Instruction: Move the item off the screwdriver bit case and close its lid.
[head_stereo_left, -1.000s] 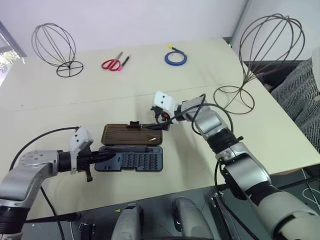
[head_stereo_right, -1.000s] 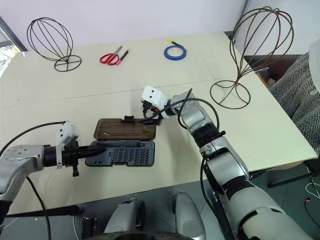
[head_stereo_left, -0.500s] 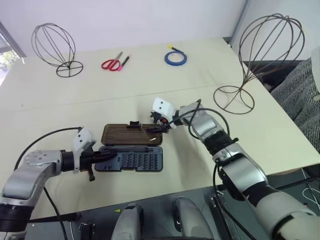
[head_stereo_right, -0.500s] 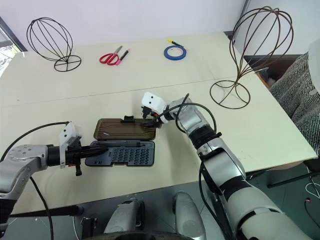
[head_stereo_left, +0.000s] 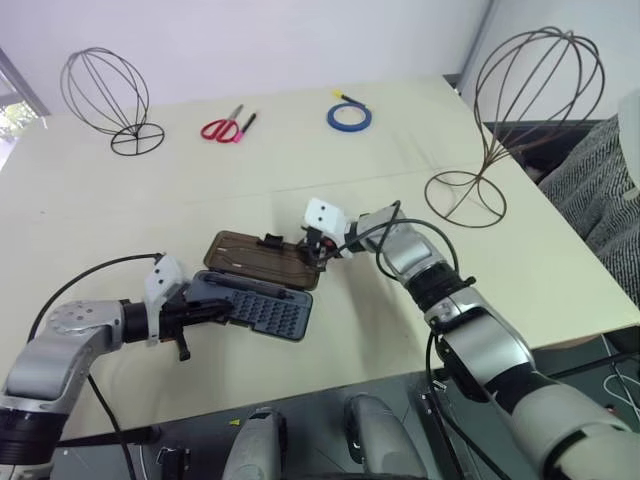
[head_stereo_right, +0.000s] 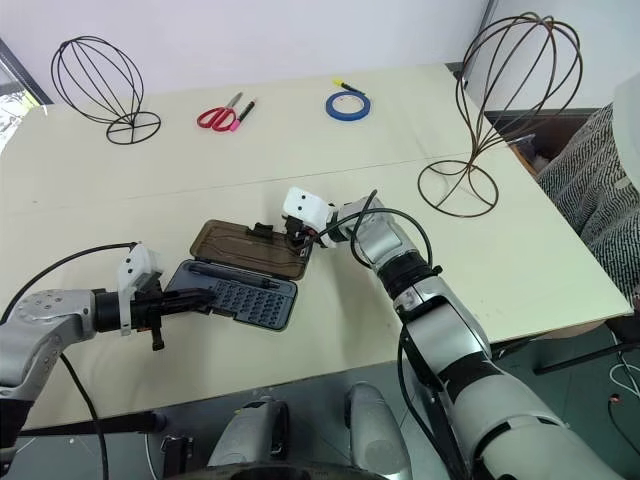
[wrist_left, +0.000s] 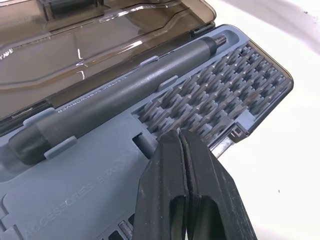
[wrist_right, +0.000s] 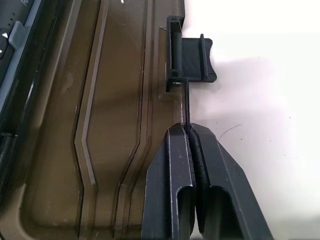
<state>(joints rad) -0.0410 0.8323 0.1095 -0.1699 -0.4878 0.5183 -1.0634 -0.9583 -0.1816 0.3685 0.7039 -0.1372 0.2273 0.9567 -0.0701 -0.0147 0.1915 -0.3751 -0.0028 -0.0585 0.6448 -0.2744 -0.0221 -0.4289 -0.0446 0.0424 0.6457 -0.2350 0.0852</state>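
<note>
1. Cream-coloured desk (head_stereo_left: 120, 200) carries everything, with a faint seam running across it from left to right.
2. Bronze wire item (head_stereo_left: 535, 100), a head-shaped cage on a thin stem with a ring base, stands upright at the far right of the desk, well apart from the case.
3. A black wire stand (head_stereo_left: 105, 95) of like shape stands at the far left corner.
4. The screwdriver bit case (head_stereo_left: 255, 310) lies open near the middle of the desk toward the near edge, skewed so that its right end sits nearer than its left; a grey driver handle and rows of small bits fill the blue-grey tray.
5. The lid (head_stereo_left: 255, 258), smoky brown and translucent, lies folded back on the far side of the tray, its small black latch (wrist_right: 190, 57) on the far edge.
6. The right hand (wrist_right: 190, 131) has its fingers pressed together, pinching the thin outer edge of the lid just beside the latch, at the lid's far right part.
7. The left hand (wrist_left: 179, 136) has its fingers pressed together with nothing between them; the tips rest on or just above the tray at the left end of the bit rows, contact being too close to tell.
8. Red-handled scissors (head_stereo_left: 225, 127) with a pen beside them lie far back, left of centre.
9. A blue tape roll (head_stereo_left: 349, 115) lies far back, right of centre.
</note>
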